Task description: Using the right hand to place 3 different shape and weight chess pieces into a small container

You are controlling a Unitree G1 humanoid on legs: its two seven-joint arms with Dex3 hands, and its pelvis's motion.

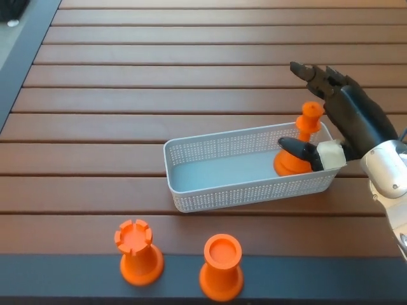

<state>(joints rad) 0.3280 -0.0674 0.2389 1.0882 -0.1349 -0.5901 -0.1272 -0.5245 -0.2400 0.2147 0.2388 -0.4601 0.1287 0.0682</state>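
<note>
On the slatted brown wooden table (159, 76), seen from the head view, a pale grey perforated container (216, 194) is set slightly askew near the middle, and an orange pawn-shaped chess piece (299, 149) is seen standing inside it at its right end, leaning a little with its knobbed top poking above the far rim. Around that piece the right hand (331, 121) is spread wide: two black fingers (311, 73) are stretched up and away beyond the container, while the thumb (299, 148) is laid low across the front of the piece's base, and whether it is actually touching cannot be told. Nothing is gripped; the fingers are held clearly apart from the piece's top. A white wrist section and pale forearm are seen running off to the right edge. Nearer the camera, at the table's dark front edge, two more orange pieces are left standing upright and well apart from the container: a notched rook (137, 251) to the left and a round-topped, hollow-crowned piece (221, 267) just to its right. No left hand is caught in the shot.
</note>
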